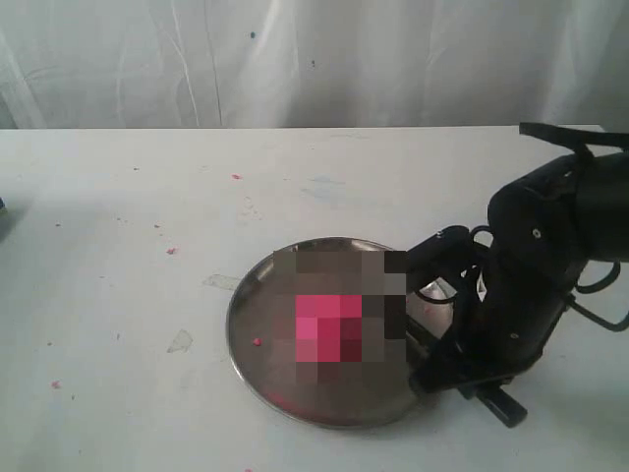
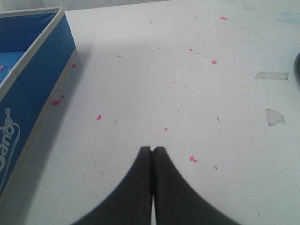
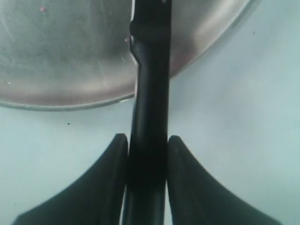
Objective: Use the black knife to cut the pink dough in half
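Observation:
The pink dough (image 1: 329,326) lies near the middle of the round steel plate (image 1: 248,329); that patch of the exterior view is blurred, so its shape is unclear. My right gripper (image 1: 428,315) is at the plate's right rim. In the right wrist view this gripper (image 3: 147,140) is shut on the handle of the black knife (image 3: 151,70), whose blade reaches over the plate (image 3: 70,56). The blade tip and the dough are out of that view. My left gripper (image 2: 152,149) is shut on nothing above bare table, out of the exterior view.
A blue fabric box (image 2: 35,79) stands beside the left gripper. Tiny pink crumbs (image 2: 192,159) are scattered over the white table (image 1: 118,246), one inside the plate (image 1: 257,341). Bits of clear tape (image 2: 274,117) stick to the table. A white curtain hangs behind.

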`<state>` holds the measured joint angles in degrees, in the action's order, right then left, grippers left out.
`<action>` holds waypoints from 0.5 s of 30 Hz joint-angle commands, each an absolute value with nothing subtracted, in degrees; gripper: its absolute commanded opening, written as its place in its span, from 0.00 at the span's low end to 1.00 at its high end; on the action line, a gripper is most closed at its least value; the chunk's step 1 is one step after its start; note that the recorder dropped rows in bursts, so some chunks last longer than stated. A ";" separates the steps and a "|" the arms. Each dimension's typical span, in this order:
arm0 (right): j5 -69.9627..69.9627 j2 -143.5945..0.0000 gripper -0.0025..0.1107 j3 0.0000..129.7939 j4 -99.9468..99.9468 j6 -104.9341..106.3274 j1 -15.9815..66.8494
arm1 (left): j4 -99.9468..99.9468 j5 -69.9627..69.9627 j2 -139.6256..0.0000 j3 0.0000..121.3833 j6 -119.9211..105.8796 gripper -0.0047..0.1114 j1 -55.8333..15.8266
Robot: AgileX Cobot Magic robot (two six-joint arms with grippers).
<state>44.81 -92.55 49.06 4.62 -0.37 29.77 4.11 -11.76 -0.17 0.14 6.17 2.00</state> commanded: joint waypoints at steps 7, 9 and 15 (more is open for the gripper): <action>38.09 -92.22 0.13 46.78 3.80 0.00 29.57 | 3.92 -11.60 0.00 0.00 6.01 0.04 2.00; 38.20 -92.22 0.21 46.78 3.80 0.00 29.57 | 3.92 -11.60 0.00 0.00 6.01 0.04 2.00; 38.28 -92.22 0.26 46.78 2.78 0.00 29.57 | 3.92 -11.60 0.00 0.00 6.01 0.04 2.00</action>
<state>38.48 -92.55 46.88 2.87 -0.37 29.77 4.11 -11.76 -0.17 0.14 6.17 2.00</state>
